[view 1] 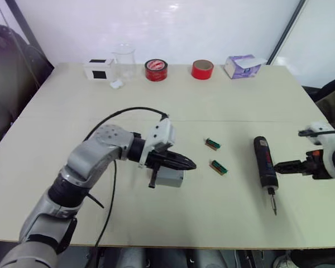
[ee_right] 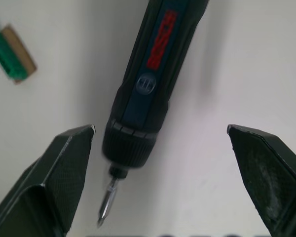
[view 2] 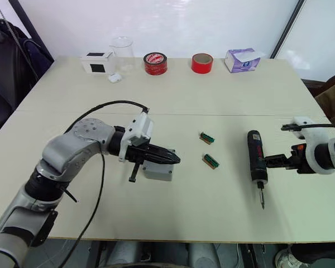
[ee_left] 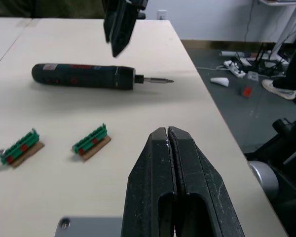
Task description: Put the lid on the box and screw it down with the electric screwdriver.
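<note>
Nearby, two green pieces (view 1: 216, 155) lie between box (view 1: 170, 177) and electric screwdriver (view 1: 264, 163); left gripper (view 1: 187, 164) pinched empty above box, right gripper (ee_right: 160, 173) spread wide beside screwdriver.

Your left arm reaches in from 8 o'clock, elbow bent, wrist pointing toward 3 o'clock; the left gripper (view 1: 187, 164) has its fingers pressed together. Your right arm enters from 3 o'clock, pointing toward 9; the right gripper (ee_right: 163, 143) is spread wide.
</note>
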Available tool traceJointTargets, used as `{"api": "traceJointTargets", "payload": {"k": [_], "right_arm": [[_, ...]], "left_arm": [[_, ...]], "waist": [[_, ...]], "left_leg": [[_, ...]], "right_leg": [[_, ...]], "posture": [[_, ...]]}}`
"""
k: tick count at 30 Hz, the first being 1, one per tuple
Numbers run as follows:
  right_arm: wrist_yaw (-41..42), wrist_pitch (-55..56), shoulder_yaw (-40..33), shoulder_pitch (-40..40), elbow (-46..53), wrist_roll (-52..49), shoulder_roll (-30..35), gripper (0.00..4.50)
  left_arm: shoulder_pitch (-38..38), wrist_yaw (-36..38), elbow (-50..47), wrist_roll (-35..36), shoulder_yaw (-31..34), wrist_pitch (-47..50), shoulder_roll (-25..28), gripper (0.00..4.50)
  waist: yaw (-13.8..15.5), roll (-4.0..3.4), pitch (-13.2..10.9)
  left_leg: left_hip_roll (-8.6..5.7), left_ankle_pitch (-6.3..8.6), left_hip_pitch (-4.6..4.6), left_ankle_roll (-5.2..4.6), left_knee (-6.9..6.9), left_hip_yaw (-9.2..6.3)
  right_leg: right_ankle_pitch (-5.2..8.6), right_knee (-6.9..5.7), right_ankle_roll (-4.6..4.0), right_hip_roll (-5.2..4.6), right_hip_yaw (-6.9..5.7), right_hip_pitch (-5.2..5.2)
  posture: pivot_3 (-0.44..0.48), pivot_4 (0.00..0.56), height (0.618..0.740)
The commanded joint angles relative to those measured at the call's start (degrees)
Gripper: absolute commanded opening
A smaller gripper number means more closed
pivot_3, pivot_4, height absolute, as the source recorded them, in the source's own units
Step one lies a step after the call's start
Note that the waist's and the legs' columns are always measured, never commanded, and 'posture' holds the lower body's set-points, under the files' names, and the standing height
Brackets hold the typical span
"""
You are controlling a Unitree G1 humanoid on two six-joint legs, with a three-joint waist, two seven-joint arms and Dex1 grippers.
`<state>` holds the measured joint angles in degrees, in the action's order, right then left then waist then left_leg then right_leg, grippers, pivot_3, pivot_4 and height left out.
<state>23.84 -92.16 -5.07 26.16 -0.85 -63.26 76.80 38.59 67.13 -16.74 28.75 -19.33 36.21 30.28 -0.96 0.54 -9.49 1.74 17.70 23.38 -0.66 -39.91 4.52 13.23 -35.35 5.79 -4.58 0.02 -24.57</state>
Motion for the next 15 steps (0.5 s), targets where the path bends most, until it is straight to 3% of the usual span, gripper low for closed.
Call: {"api": "traceJointTargets", "payload": {"k": [1, 7, 15], "right_arm": [[1.06, -0.34, 5.43, 4.20, -2.82, -2.23, 2.12, 4.46], [3.45, -0.34, 15.06, 13.52, -9.04, 4.38, -2.32, 4.46], [9.84, -0.33, 24.82, 19.03, -12.64, 14.90, -7.09, 4.46]], "left_arm": [[-0.90, -0.36, -0.92, -0.64, -0.12, -1.80, -0.71, 0.00], [-2.55, -1.11, -3.10, -1.42, -0.39, -1.17, 0.04, 0.00], [-4.71, -3.68, -5.10, -1.39, 0.86, 0.70, 1.42, 0.00]], "waist": [[0.11, 0.01, -0.02], [0.29, 0.00, -0.02], [0.38, -0.01, -0.02]], "left_leg": [[0.00, 0.00, 0.01, 0.00, 0.00, -0.01], [0.01, 0.00, 0.06, 0.00, -0.01, -0.01], [0.00, 0.00, 0.09, 0.00, -0.01, -0.02]], "right_leg": [[0.00, 0.00, 0.00, 0.00, 0.00, 0.00], [0.00, 0.06, -0.01, -0.02, 0.00, -0.01], [0.00, 0.07, 0.00, -0.03, -0.02, -0.02]], "posture": [[0.000, 0.150, 0.740], [0.000, 0.150, 0.740], [0.000, 0.150, 0.740]]}}
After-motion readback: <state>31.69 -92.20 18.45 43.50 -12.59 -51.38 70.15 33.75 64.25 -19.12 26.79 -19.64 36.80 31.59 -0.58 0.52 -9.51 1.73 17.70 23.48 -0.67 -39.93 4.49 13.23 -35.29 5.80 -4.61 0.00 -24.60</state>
